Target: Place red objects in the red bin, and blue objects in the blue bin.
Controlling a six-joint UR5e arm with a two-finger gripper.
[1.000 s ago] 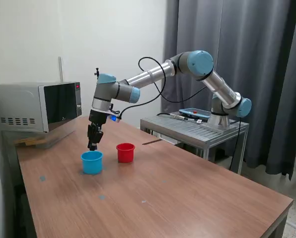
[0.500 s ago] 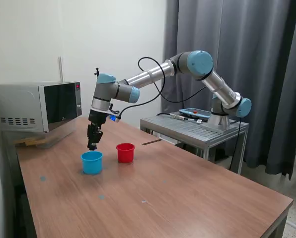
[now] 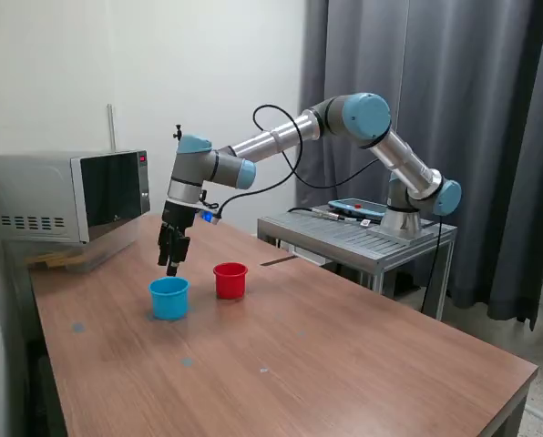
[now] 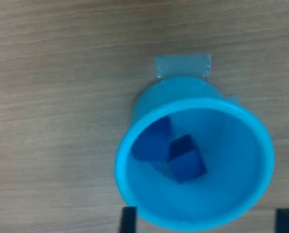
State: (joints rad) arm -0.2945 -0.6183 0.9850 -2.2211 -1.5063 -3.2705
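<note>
Two blue cubes [image 4: 171,150] in blue cup [image 4: 241,194] — overlapping, edges blurred.

Place: a robotics lab or test room.
Evidence: UR5e arm [image 3: 344,123] mounted on a metal stand [image 3: 358,238], wooden table [image 3: 344,355], microwave [image 3: 66,196], dark curtain [image 3: 454,91], bare white wall [image 3: 162,64].

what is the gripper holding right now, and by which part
Nothing. The gripper hangs open above the light blue plastic cup; both small dark blue cubes lie inside it.
</note>
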